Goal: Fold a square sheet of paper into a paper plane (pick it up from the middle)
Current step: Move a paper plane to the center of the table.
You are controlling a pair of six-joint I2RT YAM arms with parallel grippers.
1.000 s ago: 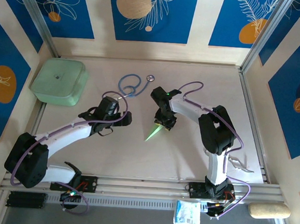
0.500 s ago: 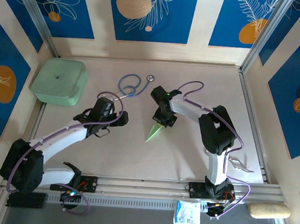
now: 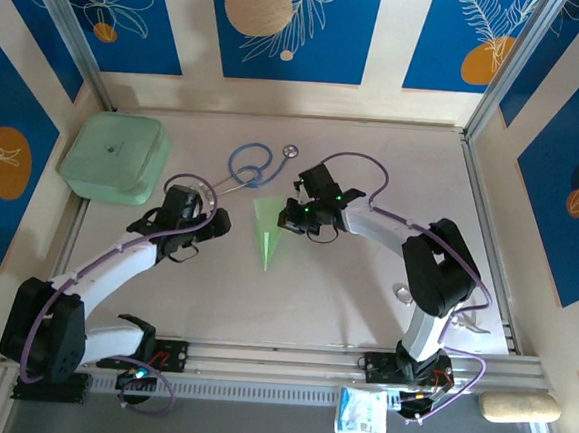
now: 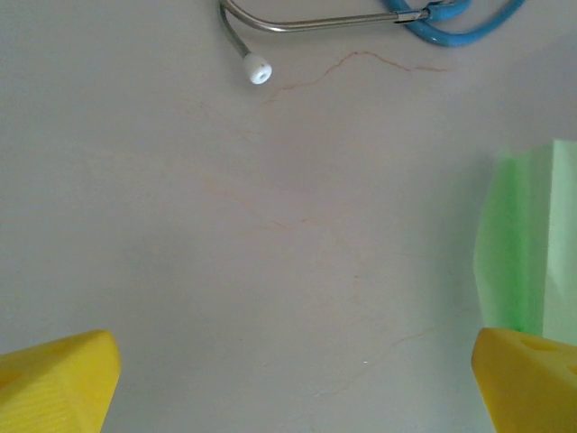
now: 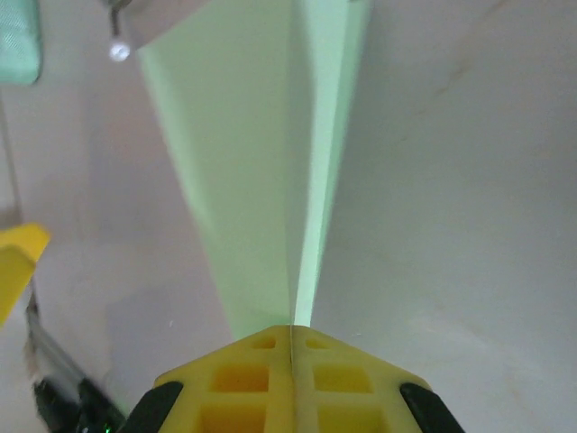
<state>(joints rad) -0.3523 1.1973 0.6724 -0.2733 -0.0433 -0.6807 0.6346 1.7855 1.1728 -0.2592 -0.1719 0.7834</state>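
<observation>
since a second ago the paper plane has travelled from mid-frame toward the upper left of centre and swung round, so its broad tail now sits just below the stethoscope and its point aims at the bottom of the frame. the right arm has stretched leftward with it, and the left arm has drawn back toward the left edge.

the right gripper has its jaws pressed together on the plane's centre fold; in the right wrist view the yellow fingers meet on the crease and the green wings spread away from them. whether the plane rests on the table or hangs just above it, i cannot tell. the left gripper holds nothing: in its wrist view the jaws stand wide apart over bare table, with the plane's edge at the right of frame.

folding looks finished, judging by the narrow dart shape and clean centre crease. what seems left is setting the plane down and letting go, perhaps with the wings tidied.

count: one paper plane, one blue stethoscope, one mint-green box at upper left, two grippers.
</observation>
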